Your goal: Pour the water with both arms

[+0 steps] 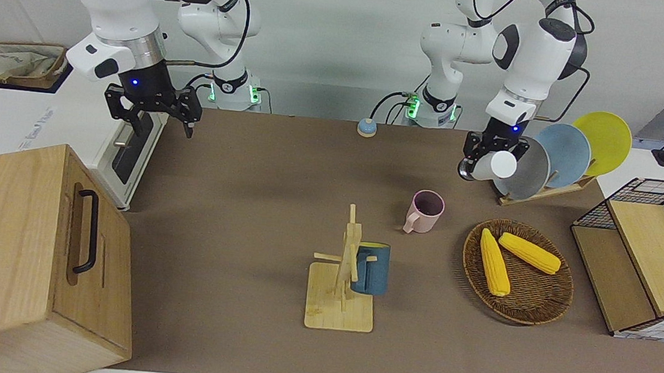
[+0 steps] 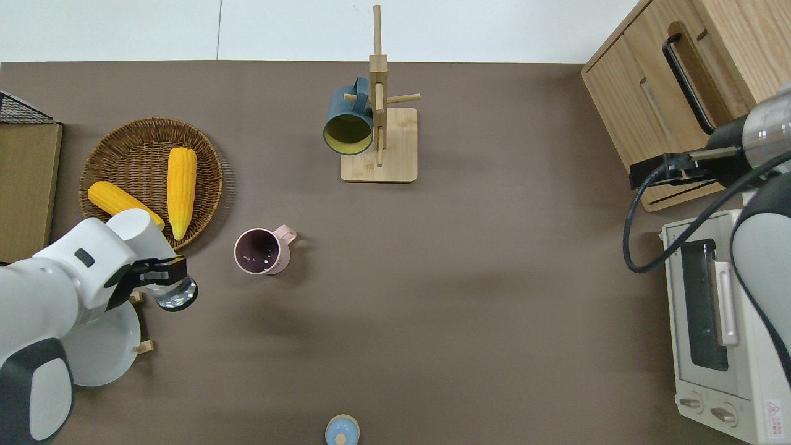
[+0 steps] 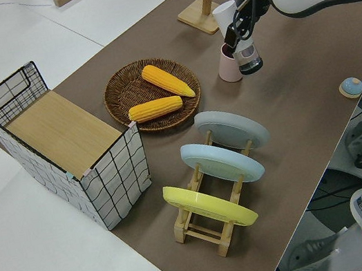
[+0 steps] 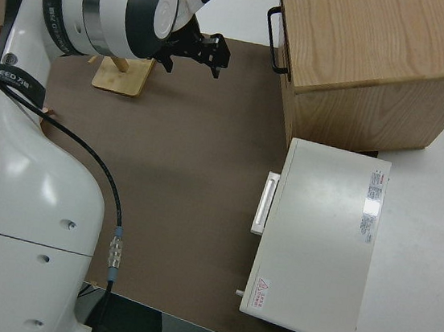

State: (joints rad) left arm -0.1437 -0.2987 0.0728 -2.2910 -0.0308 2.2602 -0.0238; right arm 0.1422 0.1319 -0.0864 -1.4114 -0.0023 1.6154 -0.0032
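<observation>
Fingers of your left gripper (image 1: 486, 158) pinch a white cup (image 1: 497, 165) with a dark open end, held a little tilted in the air. From overhead you see it over the bare brown mat (image 2: 432, 278), between the pink mug (image 2: 262, 250) and the plate rack (image 3: 211, 204). That pink mug stands upright on the mat with its handle toward the right arm's end, apart from the held cup. Just beside it, toward the left arm's end, you have a wicker basket (image 1: 544, 307) holding two corn cobs (image 1: 493, 262). Farther from the robots stands a wooden mug tree (image 1: 343, 283) with a dark blue mug (image 1: 370, 268) hanging on it. A small blue bell (image 1: 366, 127) sits on the mat's edge nearest the robots.

Your right gripper (image 1: 158, 112) is parked, fingers spread wide with nothing between them. At that end you have a white toaster oven (image 2: 720, 327) and a wooden box (image 1: 19, 255) with a black handle.
</observation>
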